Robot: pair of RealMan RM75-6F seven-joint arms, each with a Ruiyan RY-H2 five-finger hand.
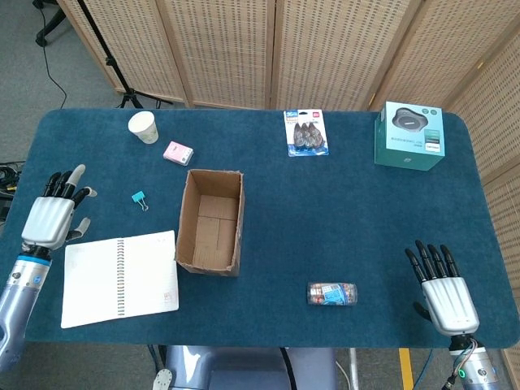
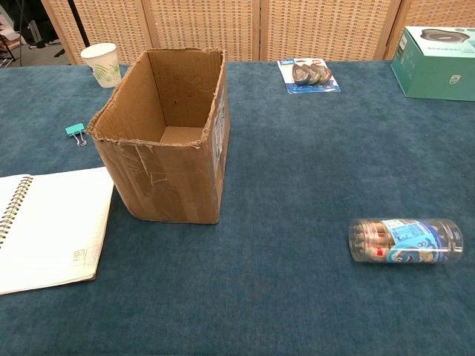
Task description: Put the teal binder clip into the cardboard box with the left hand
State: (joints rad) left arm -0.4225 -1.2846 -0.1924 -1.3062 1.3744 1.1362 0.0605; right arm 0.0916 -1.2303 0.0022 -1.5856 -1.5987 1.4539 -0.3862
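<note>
The small teal binder clip (image 1: pixel 139 198) (image 2: pixel 75 131) lies on the blue table left of the open cardboard box (image 1: pixel 211 222) (image 2: pixel 167 133), which holds nothing I can see. In the head view my left hand (image 1: pixel 57 213) hovers near the table's left edge, fingers spread and holding nothing, a short way left of the clip. My right hand (image 1: pixel 441 291) hovers open at the front right corner. Neither hand shows in the chest view.
An open spiral notebook (image 1: pixel 120 277) lies in front of the clip. A paper cup (image 1: pixel 144 127) and a pink pack (image 1: pixel 178 153) sit behind it. Also here are a blister pack (image 1: pixel 305 132), a teal carton (image 1: pixel 410 135) and a clear tube (image 1: pixel 331 293).
</note>
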